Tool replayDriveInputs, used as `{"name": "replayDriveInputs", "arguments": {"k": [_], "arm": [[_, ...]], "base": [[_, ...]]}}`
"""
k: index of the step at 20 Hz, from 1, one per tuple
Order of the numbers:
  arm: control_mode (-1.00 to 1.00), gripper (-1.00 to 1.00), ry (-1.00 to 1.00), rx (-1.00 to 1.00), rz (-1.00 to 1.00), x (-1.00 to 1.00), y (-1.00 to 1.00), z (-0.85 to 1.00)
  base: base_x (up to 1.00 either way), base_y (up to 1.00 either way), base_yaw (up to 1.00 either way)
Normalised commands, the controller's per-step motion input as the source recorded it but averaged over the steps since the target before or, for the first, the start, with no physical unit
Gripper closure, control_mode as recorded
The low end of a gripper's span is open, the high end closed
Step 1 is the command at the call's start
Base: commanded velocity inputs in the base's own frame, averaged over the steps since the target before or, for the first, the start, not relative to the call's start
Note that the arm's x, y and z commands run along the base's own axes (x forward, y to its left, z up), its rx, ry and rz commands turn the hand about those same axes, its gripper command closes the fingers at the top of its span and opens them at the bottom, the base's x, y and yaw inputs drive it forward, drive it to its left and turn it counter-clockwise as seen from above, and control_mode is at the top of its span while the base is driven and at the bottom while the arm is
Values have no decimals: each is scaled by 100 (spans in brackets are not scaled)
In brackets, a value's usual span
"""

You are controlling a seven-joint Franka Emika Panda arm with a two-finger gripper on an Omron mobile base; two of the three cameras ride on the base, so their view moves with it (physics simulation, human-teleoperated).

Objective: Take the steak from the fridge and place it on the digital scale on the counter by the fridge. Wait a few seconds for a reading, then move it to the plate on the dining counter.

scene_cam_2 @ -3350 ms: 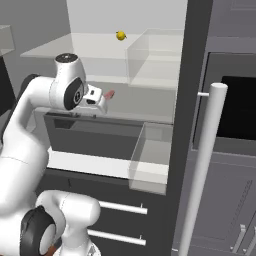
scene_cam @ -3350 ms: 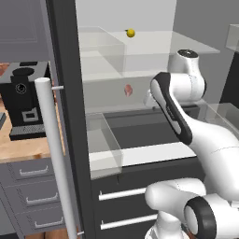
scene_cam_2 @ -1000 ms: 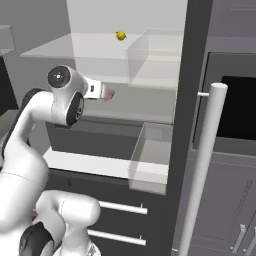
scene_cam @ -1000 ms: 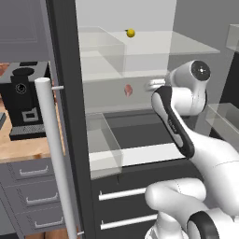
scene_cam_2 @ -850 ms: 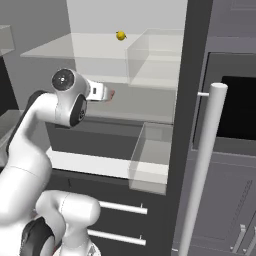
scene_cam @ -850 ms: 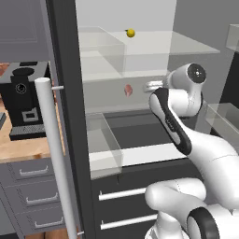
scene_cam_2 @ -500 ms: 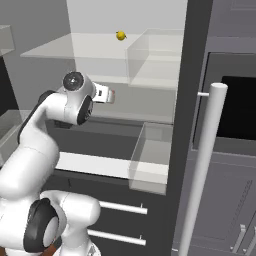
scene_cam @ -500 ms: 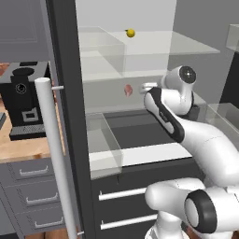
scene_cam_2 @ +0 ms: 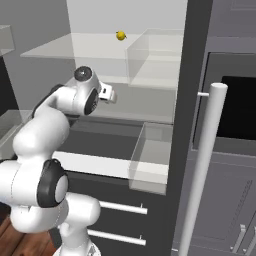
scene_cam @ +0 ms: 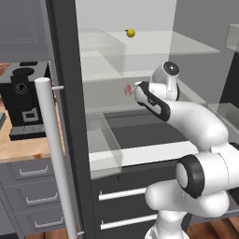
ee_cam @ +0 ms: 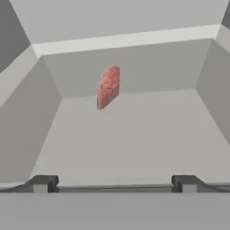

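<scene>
The fridge (scene_cam: 70,121) stands open, its white interior showing. The steak (scene_cam: 126,88), a small pinkish-red slab, stands on edge on the middle glass shelf. In the hand view the steak (ee_cam: 108,86) lies straight ahead, a short way beyond the fingertips (ee_cam: 42,183). My gripper (scene_cam: 138,87) reaches into the fridge just right of the steak, open, nothing between its fingers. It also shows in the right base view, gripper (scene_cam_2: 112,95), and in the hand view, gripper (ee_cam: 114,184). The digital scale, the plate and the dining counter are out of view.
A small yellow ball (scene_cam: 131,33) sits on the upper shelf. A clear bin (scene_cam: 105,147) juts out below the steak's shelf. The door's long silver handle (scene_cam: 53,154) stands at the left, a black coffee machine (scene_cam: 25,100) on the wooden worktop behind it.
The arm has stretched forward into the fridge, bringing the hand close to the steak. The jaws have stayed open and the steak has not moved.
</scene>
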Motion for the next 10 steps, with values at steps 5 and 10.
{"name": "replayDriveInputs", "arguments": {"k": [5, 10], "arm": [[-100, -100, 4, 0, 0, 47, 16, -31], [-100, -100, -1, 0, 0, 27, 14, -27]], "base": [[0, 0, 0], [0, 0, 0]]}}
